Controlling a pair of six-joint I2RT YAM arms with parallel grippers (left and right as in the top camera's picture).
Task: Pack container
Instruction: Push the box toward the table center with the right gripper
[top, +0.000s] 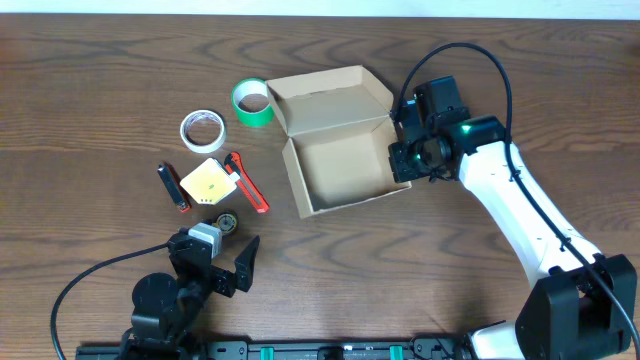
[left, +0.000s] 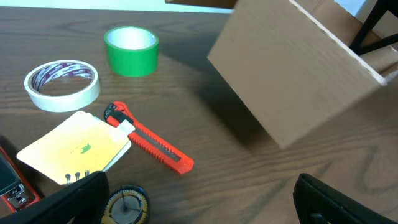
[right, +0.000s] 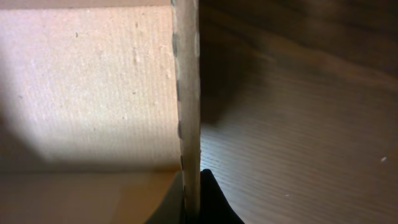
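Box: tan-brown rectangular cardboard box (top: 345, 165) is held tilted above mid-table, flap lid standing open at far side.
R gripper (top: 405, 160): is pinching the box's right wall. In the wrist view the wall edge is running btwn the fingers, which are nearly closed on it.
L gripper (top: 218, 262): is hovering nr the table's front edge, jaws spread wide, gripping nothing.
Loose items: green tape roll (top: 253, 102), white tape roll (top: 202, 130), yellow note pad (top: 208, 182) and red plastic box cutter (top: 246, 182) are lying left of the box.
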